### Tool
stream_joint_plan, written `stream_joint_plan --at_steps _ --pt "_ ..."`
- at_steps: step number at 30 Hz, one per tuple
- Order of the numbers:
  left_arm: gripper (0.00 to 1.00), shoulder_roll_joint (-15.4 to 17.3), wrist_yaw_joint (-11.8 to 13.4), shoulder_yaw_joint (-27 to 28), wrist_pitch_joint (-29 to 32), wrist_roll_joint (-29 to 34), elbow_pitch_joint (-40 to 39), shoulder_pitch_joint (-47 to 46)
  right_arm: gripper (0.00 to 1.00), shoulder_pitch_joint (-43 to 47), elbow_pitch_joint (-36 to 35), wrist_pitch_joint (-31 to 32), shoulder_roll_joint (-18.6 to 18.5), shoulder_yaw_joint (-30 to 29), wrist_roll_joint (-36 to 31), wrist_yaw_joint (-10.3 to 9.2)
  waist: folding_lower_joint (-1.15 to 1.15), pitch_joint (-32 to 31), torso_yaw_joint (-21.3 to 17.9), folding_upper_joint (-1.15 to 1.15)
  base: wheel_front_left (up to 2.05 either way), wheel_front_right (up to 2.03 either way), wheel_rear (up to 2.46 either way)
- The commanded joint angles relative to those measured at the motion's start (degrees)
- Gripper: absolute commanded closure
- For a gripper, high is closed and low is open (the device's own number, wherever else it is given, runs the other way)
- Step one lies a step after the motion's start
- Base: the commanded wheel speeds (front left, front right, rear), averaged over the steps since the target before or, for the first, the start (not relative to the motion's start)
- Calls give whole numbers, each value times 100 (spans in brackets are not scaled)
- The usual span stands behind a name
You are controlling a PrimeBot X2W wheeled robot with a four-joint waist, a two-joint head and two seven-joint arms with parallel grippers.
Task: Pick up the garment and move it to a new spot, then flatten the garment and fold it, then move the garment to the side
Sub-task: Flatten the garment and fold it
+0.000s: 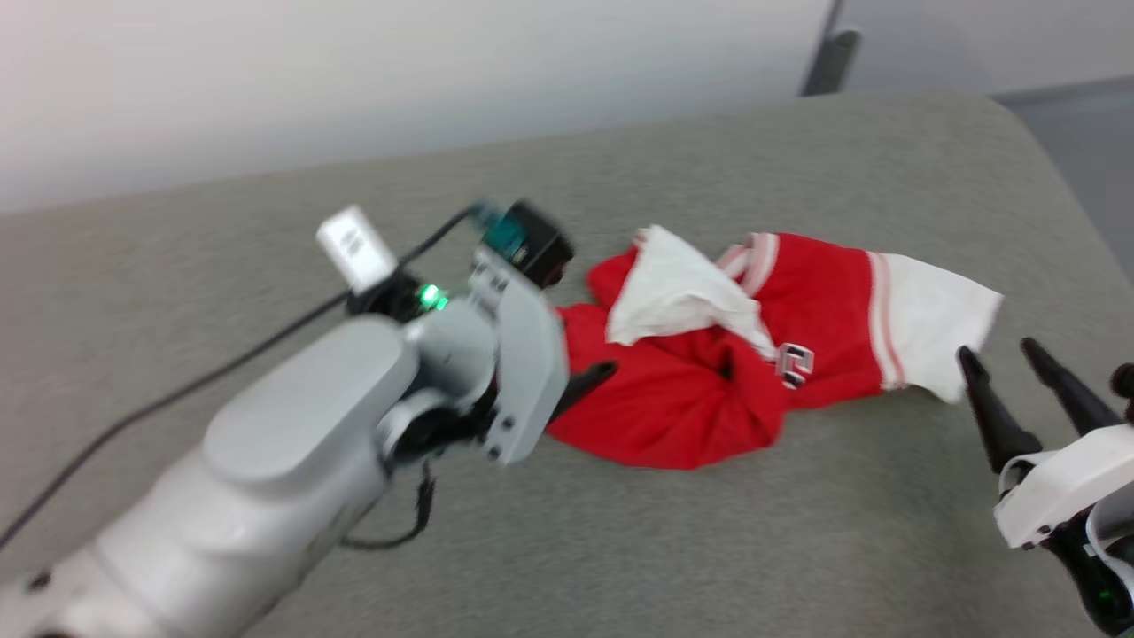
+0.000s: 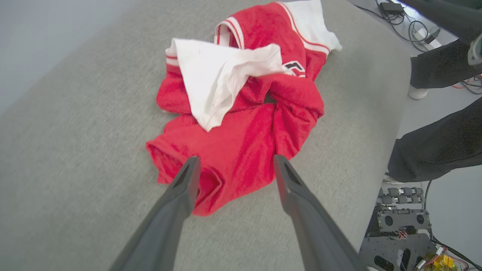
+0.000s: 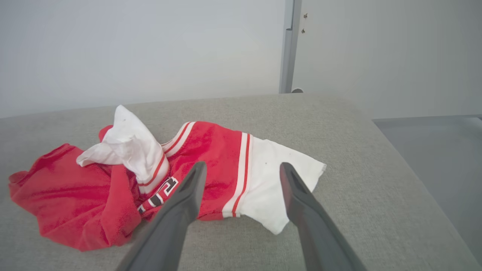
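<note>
STATUS: garment [image 1: 691,390] bunched on table [image 1: 797,532], unfolded | left tool [image 2: 234,163]: jaws apart, over garment's red end, empty | right tool [image 1: 998,352]: jaws apart, beside garment's white sleeve, empty | REMAINING (judged): flatten, fold, move aside

Lying crumpled just right of centre in the head view: garment [image 1: 673,408], bright red jersey on the grey bench [image 1: 266,221]. Bunched and wrinkled at the left end, flatter toward the right. One white sleeve [image 1: 930,323] spread flat at the right end, past a red-and-white striped band. Other sleeve [image 1: 673,288] flopped over the red middle. Dark-and-white letter patch [image 1: 795,363] showing just below and right of it.
</note>
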Motion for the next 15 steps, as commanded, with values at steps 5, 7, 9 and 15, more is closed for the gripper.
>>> stream_joint_plan --at_steps 5,7,9,15 --pt "0 -287 8 -678 121 -306 583 -907 0 134 -407 52 176 -39 -100 -8 0 429 -951 0 0 0 0" --pt "0 -300 9 -955 64 -392 837 -1209 0 88 -496 31 262 12 -115 -8 0 541 -1156 0 0 0 0" --pt "0 -285 8 -1205 13 -452 1070 -1410 0 53 -529 7 318 128 -161 -8 0 626 -1356 0 0 0 0" --pt "0 -143 9 -1703 -164 -537 1662 -1717 0 0 -540 -92 434 355 -222 -8 0 768 -1678 0 0 0 0"
